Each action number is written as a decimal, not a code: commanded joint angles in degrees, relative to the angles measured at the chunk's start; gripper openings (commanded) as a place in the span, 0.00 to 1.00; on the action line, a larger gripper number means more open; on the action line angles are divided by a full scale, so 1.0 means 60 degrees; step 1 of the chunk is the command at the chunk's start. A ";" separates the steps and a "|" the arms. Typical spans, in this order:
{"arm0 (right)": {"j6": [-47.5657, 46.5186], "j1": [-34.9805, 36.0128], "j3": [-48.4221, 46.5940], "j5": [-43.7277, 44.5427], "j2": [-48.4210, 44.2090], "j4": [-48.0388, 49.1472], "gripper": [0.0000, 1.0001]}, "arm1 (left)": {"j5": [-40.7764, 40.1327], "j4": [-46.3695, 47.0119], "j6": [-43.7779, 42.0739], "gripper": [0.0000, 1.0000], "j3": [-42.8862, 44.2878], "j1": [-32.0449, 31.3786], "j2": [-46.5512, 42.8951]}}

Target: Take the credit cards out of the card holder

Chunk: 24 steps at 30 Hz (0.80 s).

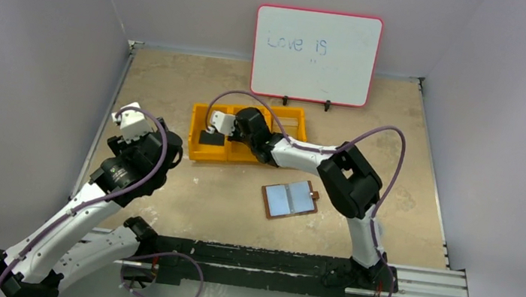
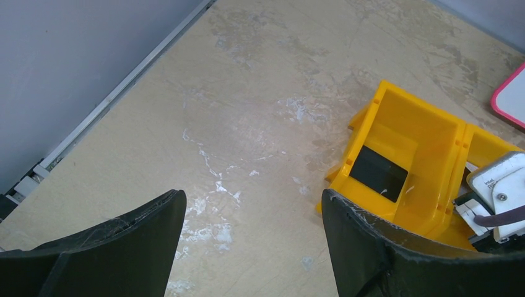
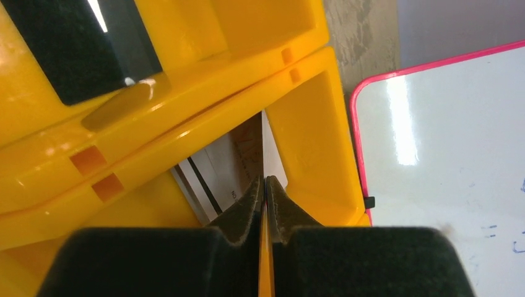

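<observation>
We judge this the drop-off step. The right tool (image 3: pixel 265 185), closed to a slit, sits over the middle compartment of the yellow bin (image 1: pixel 202 158). A pale striped card (image 3: pixel 207 179) lies there, and a black card (image 1: pixel 209 139) rests in the 9 o'clock compartment. The card holder (image 1: pixel 289 199) lies open on the counter (image 1: pixel 185 200), at 5 o'clock from the bin. The left tool (image 2: pixel 252 198) hangs wide open and empty. Next we would go to the holder. We cannot tell whether the tips nip a card edge, or whether any cards sit in the holder.
</observation>
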<state>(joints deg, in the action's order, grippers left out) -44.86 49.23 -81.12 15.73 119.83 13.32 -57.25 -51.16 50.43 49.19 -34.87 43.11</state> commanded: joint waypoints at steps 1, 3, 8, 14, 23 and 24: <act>-0.0480 -0.0264 0.0442 -0.0505 -0.0474 0.0918 0.05 | -0.0135 0.0074 0.0035 0.80 0.0049 0.0044 -0.0021; -0.0621 -0.0353 0.0551 -0.0799 -0.0528 0.0969 0.04 | -0.0130 0.0074 0.0020 0.79 0.0060 0.0041 -0.0013; -0.1113 -0.0439 0.0950 -0.1436 -0.0717 0.1275 0.03 | -0.0134 0.0089 0.0030 0.79 0.0056 0.0045 0.0006; -0.1334 -0.0477 0.1004 -0.1752 -0.0714 0.1204 0.05 | -0.0128 0.0088 0.0007 0.79 0.0060 0.0045 0.0036; -0.0894 -0.0574 0.1065 -0.1755 -0.1152 0.1199 0.16 | -0.0146 0.0103 -0.0023 0.79 0.0077 0.0041 0.0112; -0.0820 -0.0566 0.1124 -0.1771 -0.1257 0.1287 0.17 | -0.0146 0.0103 -0.0021 0.79 0.0067 0.0041 0.0121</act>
<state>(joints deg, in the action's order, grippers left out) -51.66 46.06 -74.85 6.24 118.28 18.33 -57.23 -51.13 50.41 49.19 -34.87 43.70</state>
